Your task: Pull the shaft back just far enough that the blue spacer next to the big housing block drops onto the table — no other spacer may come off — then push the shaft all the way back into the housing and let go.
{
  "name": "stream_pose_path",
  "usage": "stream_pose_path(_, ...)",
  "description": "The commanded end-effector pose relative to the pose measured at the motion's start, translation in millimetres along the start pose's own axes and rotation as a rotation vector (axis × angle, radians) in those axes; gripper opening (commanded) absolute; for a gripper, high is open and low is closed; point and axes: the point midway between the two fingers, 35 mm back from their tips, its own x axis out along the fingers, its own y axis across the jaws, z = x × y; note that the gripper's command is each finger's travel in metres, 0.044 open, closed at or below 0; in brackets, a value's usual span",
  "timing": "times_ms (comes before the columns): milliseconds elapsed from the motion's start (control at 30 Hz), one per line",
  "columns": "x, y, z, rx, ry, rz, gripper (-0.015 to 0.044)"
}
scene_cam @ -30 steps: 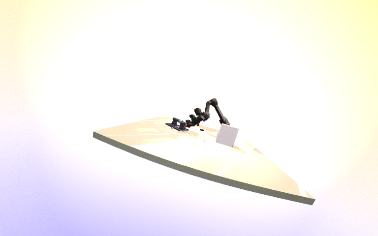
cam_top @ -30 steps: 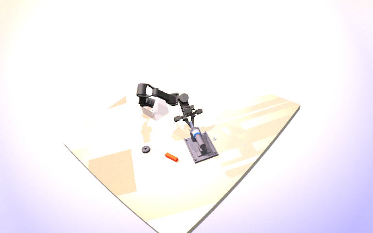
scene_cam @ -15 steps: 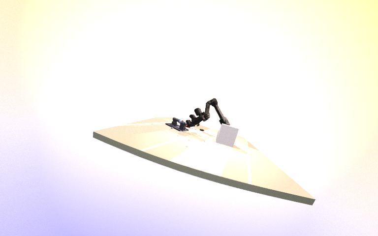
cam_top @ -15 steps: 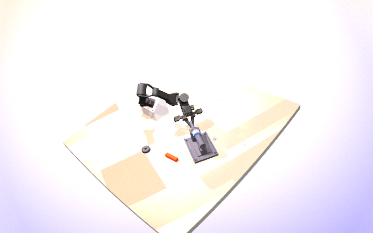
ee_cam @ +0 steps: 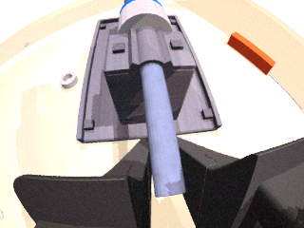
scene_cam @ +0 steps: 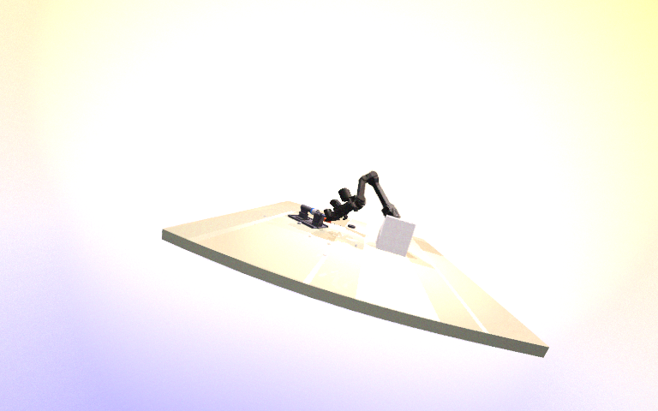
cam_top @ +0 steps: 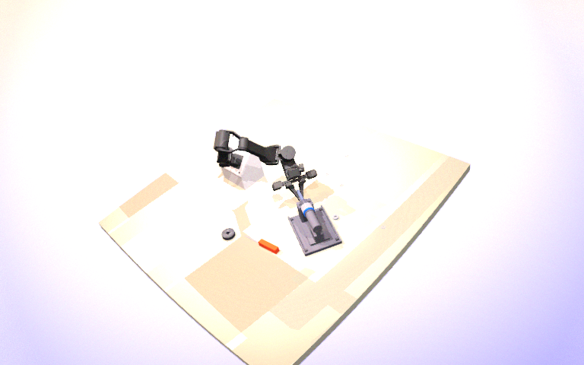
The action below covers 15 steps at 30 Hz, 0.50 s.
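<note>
Shaft, claw and fixture, seen from the top, exterior and wrist. The claw (cam_top: 299, 198) (ee_cam: 158, 142) is closed on the shaft (cam_top: 299, 195) (ee_cam: 161, 125), one dark finger on each side of the blue-grey rod. In the wrist view the rod's free end lies between the fingers, whose outer parts are cut off by the lower and right edges; in the exterior view the fingertips are too small to make out. The shaft runs from the claw into a dark support (cam_top: 303, 217) on a flat base plate (cam_top: 304, 249) (ee_cam: 92, 85); the stretch inside the support is hidden. Beyond it, the blue spacer (cam_top: 307, 211) (ee_cam: 128, 6) is on the shaft line, above the base plate, between a pale collar (cam_top: 306, 205) (ee_cam: 144, 20) and a thick dark cylinder (cam_top: 314, 223). The wrist view cuts the blue spacer off at its upper edge, and the exterior view shows it only as a speck. A small pale ring (cam_top: 335, 217) (ee_cam: 68, 80) lies on the desk (cam_top: 245, 284) (scene_cam: 339, 302) (ee_cam: 38, 142) beside the base plate. Also on the desk are an orange bar (cam_top: 268, 245) (ee_cam: 252, 53) and a dark ring (cam_top: 223, 234), the latter outside the wrist view. Glare washes out much of the desk's surface.
</note>
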Motion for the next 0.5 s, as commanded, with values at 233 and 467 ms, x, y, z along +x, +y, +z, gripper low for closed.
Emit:
stream_pose_path(233, -1.2, -0.2, -1.3, 0.000, 0.000, -0.003, 0.0000)
stream_pose_path(467, -1.7, -0.2, -1.9, 0.000, 0.000, -0.003, 0.0000)
